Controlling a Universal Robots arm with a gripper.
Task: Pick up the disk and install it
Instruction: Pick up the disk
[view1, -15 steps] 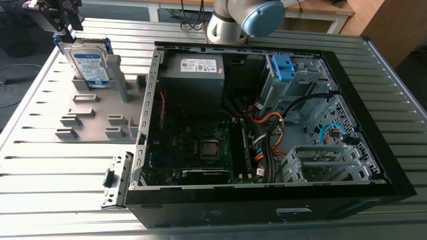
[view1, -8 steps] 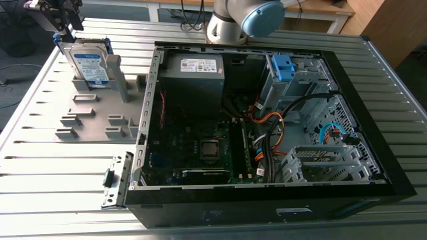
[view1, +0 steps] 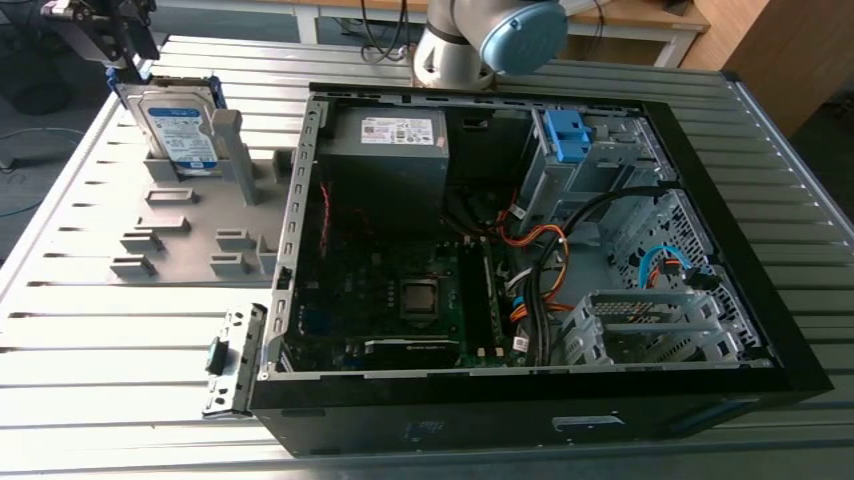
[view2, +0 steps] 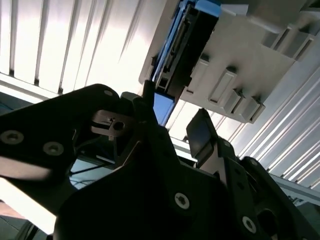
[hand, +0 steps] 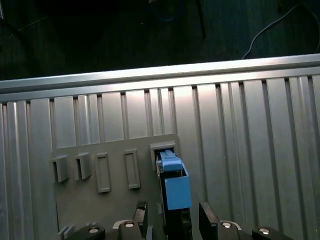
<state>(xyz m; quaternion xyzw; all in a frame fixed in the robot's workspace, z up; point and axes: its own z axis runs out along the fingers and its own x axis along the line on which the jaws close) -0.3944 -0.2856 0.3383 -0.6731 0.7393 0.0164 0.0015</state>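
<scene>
Disk (view1: 178, 125) stood upright on edge in a slot of the grey holder plate (view1: 174, 235), on the ribbed metal table (view1: 120, 340), toward the exterior view's left of the open computer case (view1: 534, 250). I noted the gripper (view1: 120, 45) directly above it. In the first wrist view its fingers (hand: 207, 216) were spread wide, one on each side of the blue caddy, a gap showing on both sides. Nothing gripped.

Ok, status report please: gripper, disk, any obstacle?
Gripper open, straddling disk. Disk upright in grey holder, not lifted. No obstruction seen around it.
</scene>
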